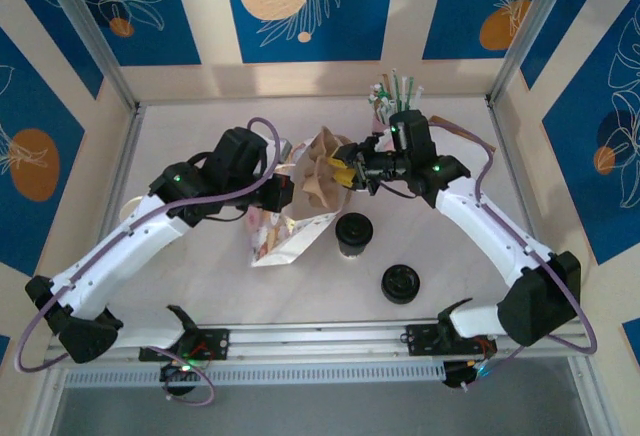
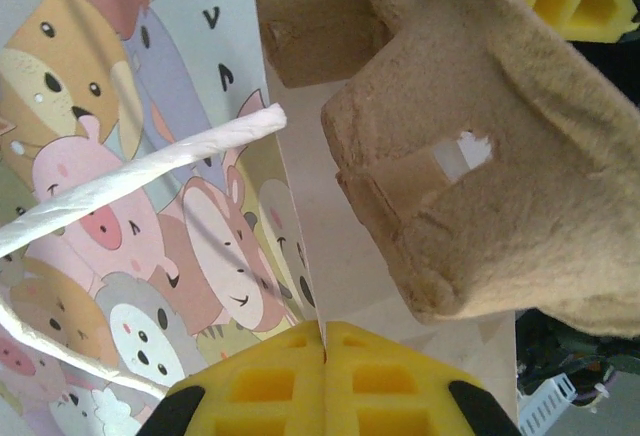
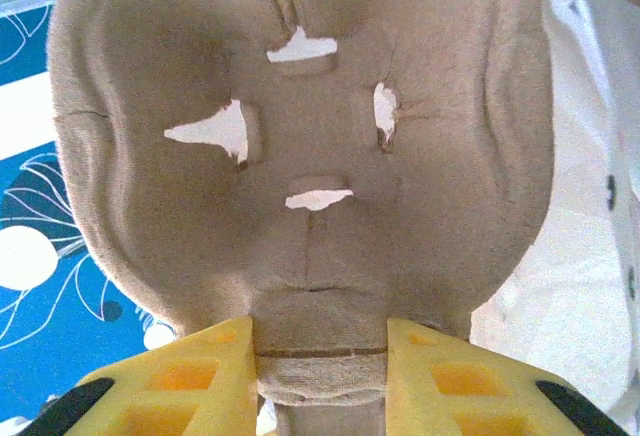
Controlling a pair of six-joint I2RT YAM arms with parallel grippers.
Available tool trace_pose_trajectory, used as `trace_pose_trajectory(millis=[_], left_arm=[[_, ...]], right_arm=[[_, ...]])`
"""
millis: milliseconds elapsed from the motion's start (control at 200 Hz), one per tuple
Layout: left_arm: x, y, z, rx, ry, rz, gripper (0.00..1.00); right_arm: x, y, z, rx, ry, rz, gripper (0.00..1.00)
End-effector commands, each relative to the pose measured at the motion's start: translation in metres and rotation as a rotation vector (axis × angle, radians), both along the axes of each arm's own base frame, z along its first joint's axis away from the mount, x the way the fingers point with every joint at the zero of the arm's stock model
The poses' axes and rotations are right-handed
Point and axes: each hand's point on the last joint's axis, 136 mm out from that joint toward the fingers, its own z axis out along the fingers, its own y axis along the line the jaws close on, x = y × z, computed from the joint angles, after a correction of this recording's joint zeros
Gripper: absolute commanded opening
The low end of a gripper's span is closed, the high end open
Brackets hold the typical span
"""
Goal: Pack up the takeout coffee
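Note:
The takeout coffee (image 1: pixel 352 233), a small dark cup with a black lid, stands upright on the table just right of the bag and apart from both grippers. A paper bag (image 1: pixel 288 240) printed with cartoon animals (image 2: pixel 150 256) lies near the middle. My left gripper (image 1: pixel 287 194) (image 2: pixel 325 341) is shut on the bag's thin upper edge. A brown pulp cup carrier (image 1: pixel 320 174) (image 3: pixel 300 136) (image 2: pixel 480 156) hangs tilted at the bag's mouth. My right gripper (image 1: pixel 347 174) (image 3: pixel 320 356) is shut on the carrier's rim.
A loose black lid (image 1: pixel 400 283) lies near the front right. A cup of straws (image 1: pixel 390 96) stands at the back, behind the right wrist. The bag's white twisted handle (image 2: pixel 140 171) crosses the left wrist view. Metal frame posts and walls bound the table.

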Motion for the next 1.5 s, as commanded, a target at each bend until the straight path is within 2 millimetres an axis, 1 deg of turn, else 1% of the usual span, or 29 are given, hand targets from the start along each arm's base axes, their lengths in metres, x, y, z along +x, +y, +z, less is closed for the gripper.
trace_pose_trajectory(millis=[0,120,200,355,505,660,785,860,1010,1125,1195,1285,1496], left_arm=[[-0.015,-0.006,0.016,-0.065,-0.016,-0.066,0.00],[-0.013,-0.009,0.020,-0.085,-0.024,-0.069,0.00],[-0.010,-0.009,0.021,-0.087,-0.034,-0.062,0.00],[-0.002,-0.002,0.020,-0.065,-0.069,-0.035,0.00],[0.003,0.006,0.020,-0.065,-0.111,-0.026,0.00],[0.000,0.002,0.021,-0.095,-0.138,-0.082,0.00],[-0.004,-0.003,0.024,-0.125,-0.150,-0.136,0.00],[-0.005,-0.005,0.026,-0.142,-0.154,-0.152,0.00],[-0.005,-0.007,0.027,-0.159,-0.158,-0.168,0.00],[-0.007,-0.004,0.029,-0.161,-0.161,-0.179,0.00],[-0.010,-0.003,0.032,-0.170,-0.164,-0.195,0.00],[-0.013,-0.002,0.030,-0.160,-0.158,-0.207,0.00],[-0.006,0.006,0.023,-0.125,-0.156,-0.171,0.00]], right_arm=[[0.011,-0.018,-0.006,-0.051,0.011,-0.114,0.33],[0.008,-0.015,-0.012,-0.081,0.015,-0.110,0.33],[0.004,-0.009,-0.015,-0.098,0.012,-0.090,0.33],[-0.007,0.002,-0.023,-0.117,0.010,-0.039,0.32],[-0.020,0.007,-0.022,-0.141,-0.024,0.015,0.32],[-0.028,0.005,-0.022,-0.207,-0.071,0.052,0.32],[-0.029,0.011,-0.022,-0.238,-0.109,0.092,0.32],[-0.030,0.018,-0.022,-0.232,-0.128,0.119,0.32],[-0.036,0.040,-0.022,-0.184,-0.131,0.215,0.32],[-0.044,0.047,-0.021,-0.168,-0.139,0.273,0.32],[-0.050,0.047,-0.020,-0.159,-0.145,0.303,0.32],[-0.056,0.047,-0.014,-0.143,-0.160,0.341,0.32],[-0.070,0.042,0.007,-0.130,-0.223,0.378,0.32]])
